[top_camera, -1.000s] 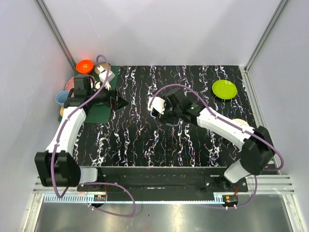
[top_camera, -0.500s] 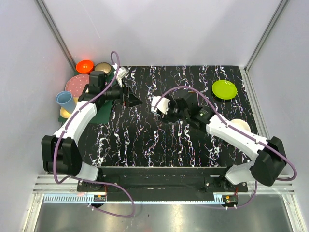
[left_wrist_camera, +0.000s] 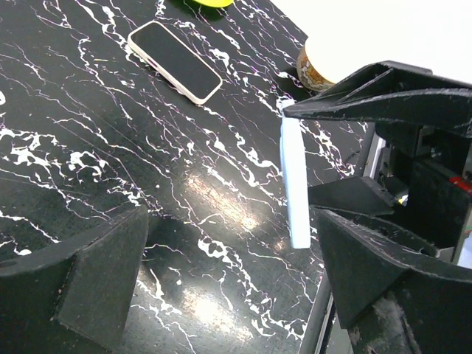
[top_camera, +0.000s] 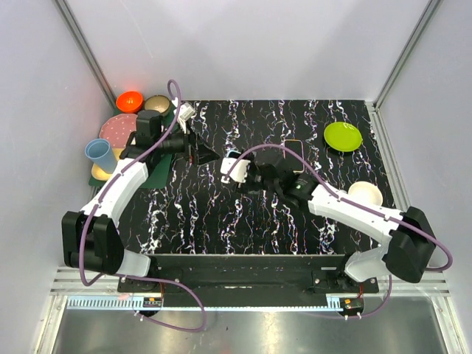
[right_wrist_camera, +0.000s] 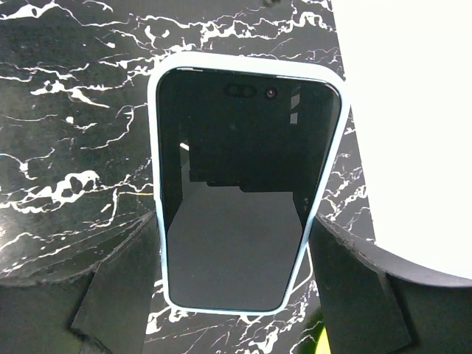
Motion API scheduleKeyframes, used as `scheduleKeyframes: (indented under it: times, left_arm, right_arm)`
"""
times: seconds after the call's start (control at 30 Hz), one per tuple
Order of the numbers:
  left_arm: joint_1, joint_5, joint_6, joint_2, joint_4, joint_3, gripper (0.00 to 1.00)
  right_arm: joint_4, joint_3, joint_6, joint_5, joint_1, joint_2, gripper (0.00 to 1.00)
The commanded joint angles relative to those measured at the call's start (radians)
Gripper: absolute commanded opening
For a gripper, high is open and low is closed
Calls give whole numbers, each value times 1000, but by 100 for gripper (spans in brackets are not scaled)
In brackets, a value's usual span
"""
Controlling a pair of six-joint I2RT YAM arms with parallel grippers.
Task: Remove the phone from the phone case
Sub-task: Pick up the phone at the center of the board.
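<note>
Phone (right_wrist_camera: 247, 221) in light-blue phone case (right_wrist_camera: 155, 184) clamped by its long sides in right hand (right_wrist_camera: 236, 280), left hand (left_wrist_camera: 236, 287) spread wide nearby, cream-cased phone (left_wrist_camera: 175, 60) laid flat on marbled tabletop (top_camera: 221, 214)

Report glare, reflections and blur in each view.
Top external: even light, though the orange bowl looks blown out. Left wrist: soft glare patches on the glossy table. Right wrist: sharp; the phone screen mirrors dark shapes.
</note>
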State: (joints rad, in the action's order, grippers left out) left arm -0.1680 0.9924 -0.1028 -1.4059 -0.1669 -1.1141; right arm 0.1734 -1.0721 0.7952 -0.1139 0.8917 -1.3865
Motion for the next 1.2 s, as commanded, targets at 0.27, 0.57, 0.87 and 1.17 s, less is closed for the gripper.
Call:
scheduleKeyframes:
  times: [0.27, 0.57, 0.87, 1.17]
  left_arm:
    - [-37, 55, -8, 1, 58, 11, 99]
    - [-65, 34, 6, -31, 50, 7, 99]
    - [-100, 23, 32, -56, 17, -7, 99]
    - [-122, 15, 60, -70, -8, -10, 97]
  right_arm:
    - [-210, -3, 42, -145, 42, -22, 0]
    - [-199, -15, 15, -133, 53, -22, 0]
    - [-187, -25, -22, -119, 70, -20, 0]
    - [-213, -23, -17, -151, 85, -36, 0]
